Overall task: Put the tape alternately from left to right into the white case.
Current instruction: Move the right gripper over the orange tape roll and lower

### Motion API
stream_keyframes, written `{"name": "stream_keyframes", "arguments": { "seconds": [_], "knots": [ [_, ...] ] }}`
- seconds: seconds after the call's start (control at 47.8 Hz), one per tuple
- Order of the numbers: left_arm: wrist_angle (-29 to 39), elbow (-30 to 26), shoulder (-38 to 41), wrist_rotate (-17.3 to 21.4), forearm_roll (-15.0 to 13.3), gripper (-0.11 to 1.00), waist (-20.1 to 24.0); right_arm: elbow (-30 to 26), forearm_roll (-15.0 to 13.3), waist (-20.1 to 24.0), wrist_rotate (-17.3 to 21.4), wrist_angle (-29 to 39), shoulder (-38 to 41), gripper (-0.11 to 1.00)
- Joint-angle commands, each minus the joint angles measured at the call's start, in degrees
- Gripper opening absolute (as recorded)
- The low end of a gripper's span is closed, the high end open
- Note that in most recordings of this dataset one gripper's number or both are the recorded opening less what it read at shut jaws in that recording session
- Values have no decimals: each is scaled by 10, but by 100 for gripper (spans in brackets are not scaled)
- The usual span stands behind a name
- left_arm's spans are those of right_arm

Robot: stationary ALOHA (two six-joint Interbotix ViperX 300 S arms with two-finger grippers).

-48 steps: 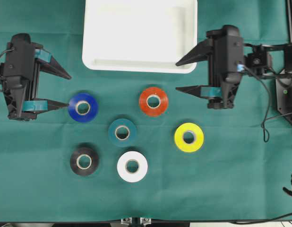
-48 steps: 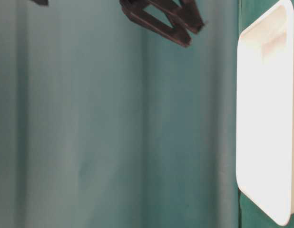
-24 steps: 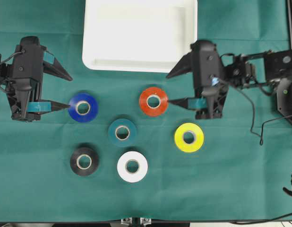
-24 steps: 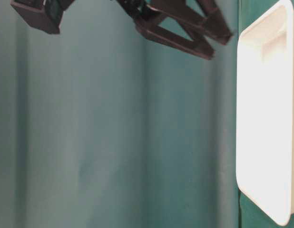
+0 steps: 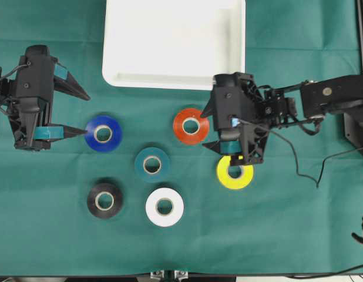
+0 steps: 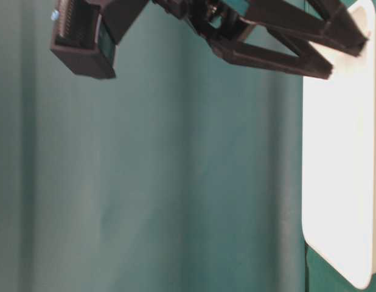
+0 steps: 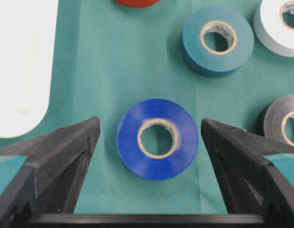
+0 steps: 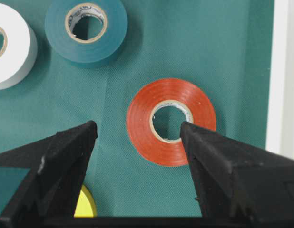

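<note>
While the overhead view lays out all six rolls of tape on the green worktop (image 5: 299, 235), each wrist camera shows only some of them up close. From above, the blue roll (image 5: 103, 133), red-orange roll (image 5: 191, 126), teal roll (image 5: 152, 164), yellow roll (image 5: 234, 171), black roll (image 5: 104, 200) and white roll (image 5: 164, 207) lie flat and apart from one another, all below the white case (image 5: 128, 59), which holds none of them. Every roll is alike in size, with a pale cardboard core.

The left wrist view shows the left gripper (image 7: 149, 137) spread wide with the blue roll between its fingers, untouched. The right wrist view shows the right gripper (image 8: 137, 130) also spread, one finger overlapping the red-orange roll's core in that picture; whether it touches cannot be told. The table-level view shows no tape, only black gripper fingers near the case's rim.
</note>
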Motion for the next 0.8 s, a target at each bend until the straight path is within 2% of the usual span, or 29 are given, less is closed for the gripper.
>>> {"name": "stream_keyframes", "arguments": {
  "seconds": [0.0, 0.775],
  "knots": [
    [-3, -6, -2, 0, -2, 74, -1, -18, 0, 2, 1, 0, 3, 81],
    [-3, -3, -2, -1, -2, 74, -1, -56, 0, 2, 2, 0, 102, 81]
  ]
}}
